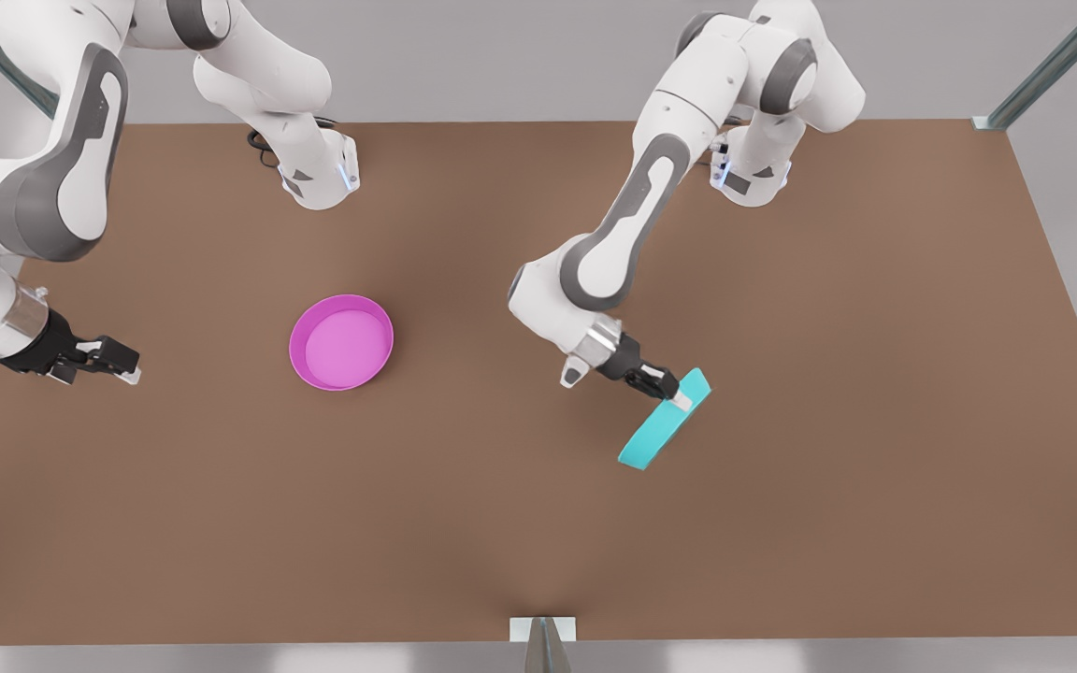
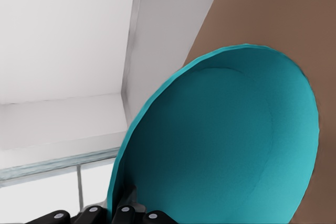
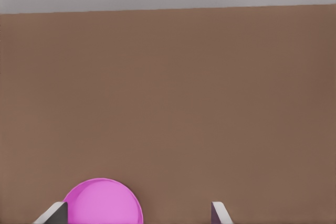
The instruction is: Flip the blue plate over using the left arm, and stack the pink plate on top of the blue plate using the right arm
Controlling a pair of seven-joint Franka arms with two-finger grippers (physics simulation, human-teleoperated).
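**Blue plate going up on edge as second arm waits beside the pink one**

I am watching the left gripper [image 1: 679,393], right of centre in the front view, pinching the rim of the blue plate [image 1: 665,422] and holding it tipped steeply, nearly on its edge, above the brown table [image 1: 782,523]. In the left wrist view the blue plate [image 2: 220,145] is rising straight out from the left gripper [image 2: 123,211], its hollow face turned toward the camera, with the fingers [image 2: 152,216] closed on the rim at the lower edge of the frame. I judge the rim grip is chosen because it is letting the wrist roll the plate over; the flip is looking about halfway through, and I cannot tell whether the lower edge is touching the table.

The pink plate [image 1: 341,342] is lying flat and open side up, left of centre in the front view, well apart from the blue one. The right gripper [image 1: 113,360] is hanging at the far left edge, near the pink plate but not touching it, waiting. In the right wrist view its fingertips [image 3: 218,213] are standing wide apart at the bottom of the frame, with the pink plate [image 3: 103,203] in the lower left corner. I am reading that spread as readiness for a rim grab once the blue plate is lying upside down.
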